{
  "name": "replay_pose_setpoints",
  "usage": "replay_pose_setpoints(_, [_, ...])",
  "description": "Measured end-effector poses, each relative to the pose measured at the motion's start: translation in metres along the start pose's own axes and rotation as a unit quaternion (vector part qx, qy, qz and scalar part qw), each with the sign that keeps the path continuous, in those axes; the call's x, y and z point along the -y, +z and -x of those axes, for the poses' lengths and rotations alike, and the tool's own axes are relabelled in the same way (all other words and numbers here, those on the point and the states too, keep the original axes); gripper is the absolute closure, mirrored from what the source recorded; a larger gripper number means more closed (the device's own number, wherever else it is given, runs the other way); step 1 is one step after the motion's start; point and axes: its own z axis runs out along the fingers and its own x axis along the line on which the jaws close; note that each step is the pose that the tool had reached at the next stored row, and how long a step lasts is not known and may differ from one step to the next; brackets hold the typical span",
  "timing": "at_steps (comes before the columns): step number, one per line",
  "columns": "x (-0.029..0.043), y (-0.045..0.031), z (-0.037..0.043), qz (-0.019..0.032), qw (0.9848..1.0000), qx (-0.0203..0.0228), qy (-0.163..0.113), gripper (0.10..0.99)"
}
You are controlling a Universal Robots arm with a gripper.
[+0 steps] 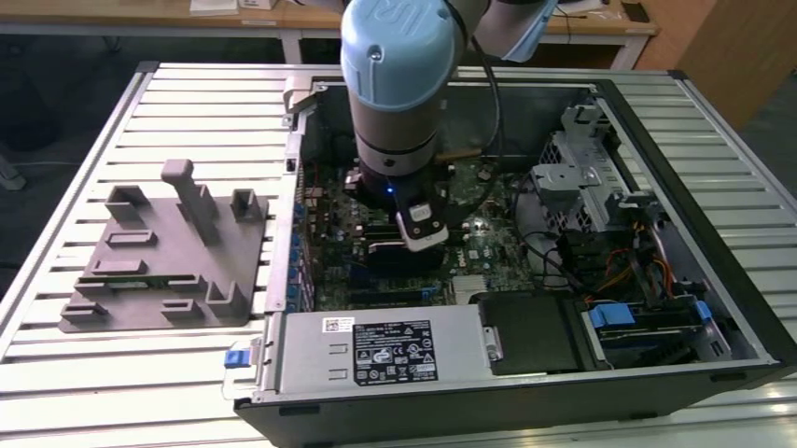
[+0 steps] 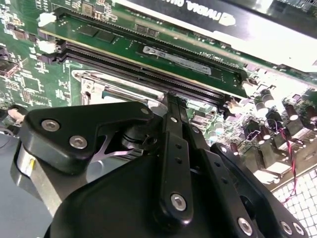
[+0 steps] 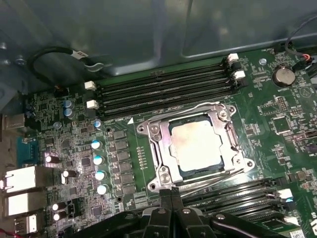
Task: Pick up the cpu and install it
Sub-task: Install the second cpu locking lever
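Arm point(image 1: 396, 93) reached down into the open computer case point(image 1: 648, 364), wrist hanging over the green motherboard point(image 3: 74, 144). In the first wrist view the cpu point(image 3: 197, 145) sat flat inside the metal socket frame point(image 3: 158, 144), silver-grey top facing up, frame running round its edges; it lay between the memory slots point(image 3: 163, 91) on one side and a second bank of slots point(image 3: 237, 196) on the other. Gripper point(image 3: 171, 198) was just beside the socket's edge, its black fingers point(image 3: 165, 206) pressed together with no gap and nothing between them, not touching the cpu. In the second wrist view the gripper point(image 2: 174, 106) showed the same pressed-together fingers pointing at the socket edge, with a memory stick point(image 2: 163, 54) in a slot beyond. In the exterior view, the grey fixture tray point(image 1: 168, 257) with upright posts stood on the slatted table point(image 1: 75, 392) at the exterior view's left of the case, well apart from the gripper. Power supply point(image 1: 373, 355) sat at the case's near edge.
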Motion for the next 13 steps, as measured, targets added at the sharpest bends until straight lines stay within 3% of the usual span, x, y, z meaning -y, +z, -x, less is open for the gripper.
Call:
replay_pose_setpoints(7, [-0.0012,0.0030,-0.0033,0.0001,1.0000,0.0000,0.000,0.980])
replay_pose_setpoints(13, [-0.0064,0.0063,-0.0048,0.0001,1.0000,0.0000,0.000,0.980])
